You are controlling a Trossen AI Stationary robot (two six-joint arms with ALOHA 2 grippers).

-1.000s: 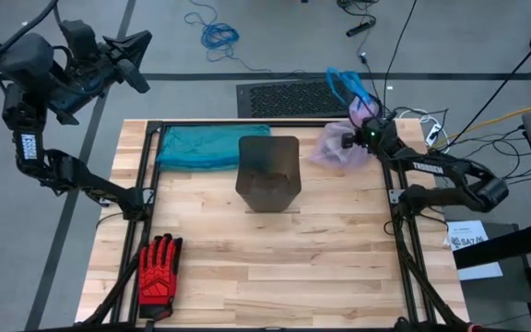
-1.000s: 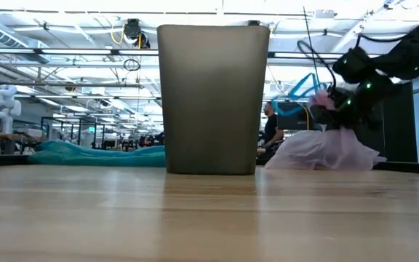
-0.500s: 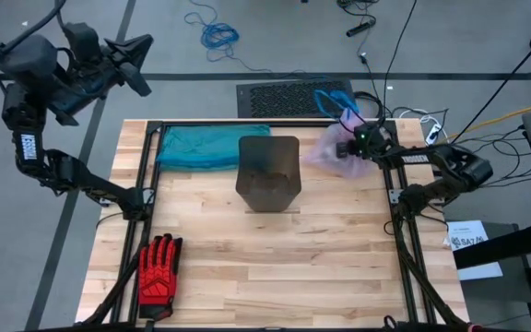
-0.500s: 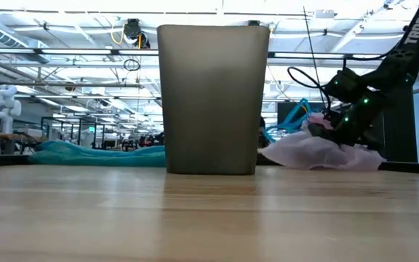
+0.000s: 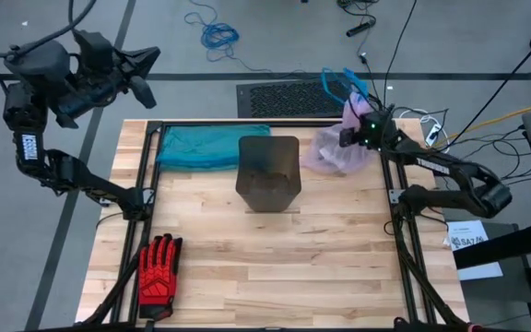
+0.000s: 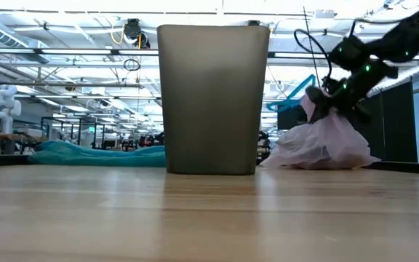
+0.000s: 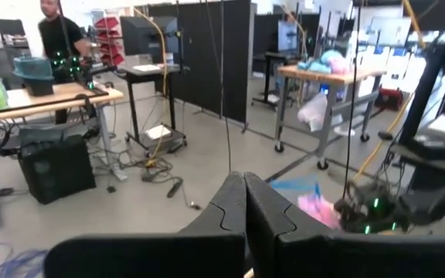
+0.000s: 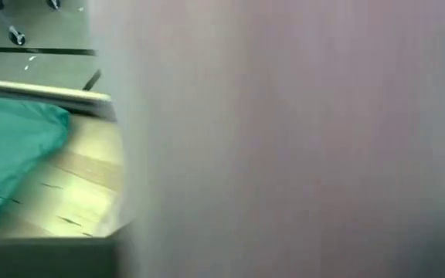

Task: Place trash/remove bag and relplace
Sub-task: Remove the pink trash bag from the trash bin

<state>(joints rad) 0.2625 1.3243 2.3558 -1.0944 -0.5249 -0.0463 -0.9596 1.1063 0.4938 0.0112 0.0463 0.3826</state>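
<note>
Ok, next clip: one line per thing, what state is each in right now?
Bin: upright, no liner visible.
Pink bag: bunched on the table beside the bin, top lifted.
Teal bag: lying flat on the table's far edge.
Red glove: flat on the table.
Right claw: at the pink bag's top.
Left claw: shut, raised off the table.

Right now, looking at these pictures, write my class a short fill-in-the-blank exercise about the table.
1. The dark bin stands ____ on the table.
2. The glove is ____ and black.
3. The pink bag lies beside the ____ gripper.
4. The left gripper has its fingers ____.

Missing words: upright; red; right; shut
</note>
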